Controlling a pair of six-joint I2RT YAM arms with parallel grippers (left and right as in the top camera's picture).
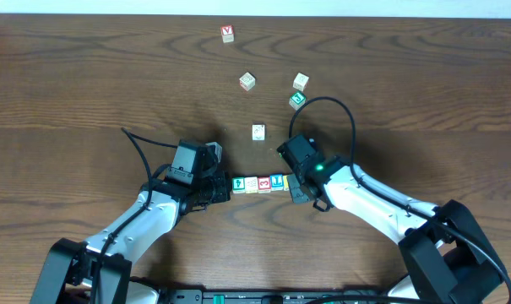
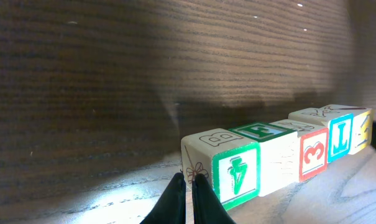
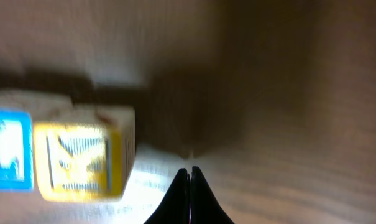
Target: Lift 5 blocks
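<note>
Five blocks (image 1: 258,183) in one row, seemingly ready for a squeeze-lift.
Left gripper (image 2: 189,182) and right gripper (image 3: 190,169), jaws together, stand at the row's opposite ends; whether it is off the table (image 1: 86,84) is unclear.

Your right wrist view was blurred; the blue block (image 3: 7,149) ran off its left edge, its letter unreadable.

A straight row of blocks (image 1: 258,183) lies on the bench (image 1: 86,76) between the left arm (image 1: 145,211) and right arm (image 1: 369,196), loose cubes (image 1: 247,81) beyond.
</note>
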